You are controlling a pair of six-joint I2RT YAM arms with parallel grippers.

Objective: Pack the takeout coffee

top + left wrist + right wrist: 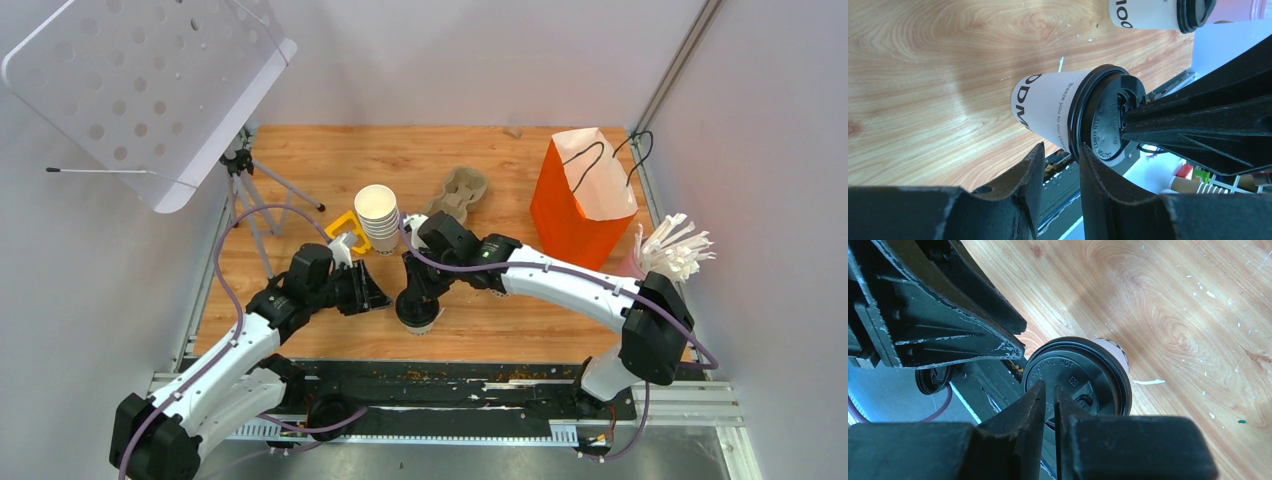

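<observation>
Reaching over the light wooden table [320, 160], the right gripper [1049, 390] is pinching nearly shut on the round black plastic lid [1083, 372] of the lettered white paper cup [1048, 107] standing near-centre, the left gripper [1060, 150] hovering half-open, empty, just left.

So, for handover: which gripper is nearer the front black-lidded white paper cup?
Right. The right gripper pinches the cup's black plastic lid; the left gripper sits open alongside.

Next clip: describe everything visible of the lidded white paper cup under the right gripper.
The white paper takeout cup stands upright near the wooden table's front edge. Dark lettering marks its side; a round black plastic lid with embossed text caps it. The right gripper, nearly shut, pinches the lid's top; the open left gripper hovers beside it.
</observation>
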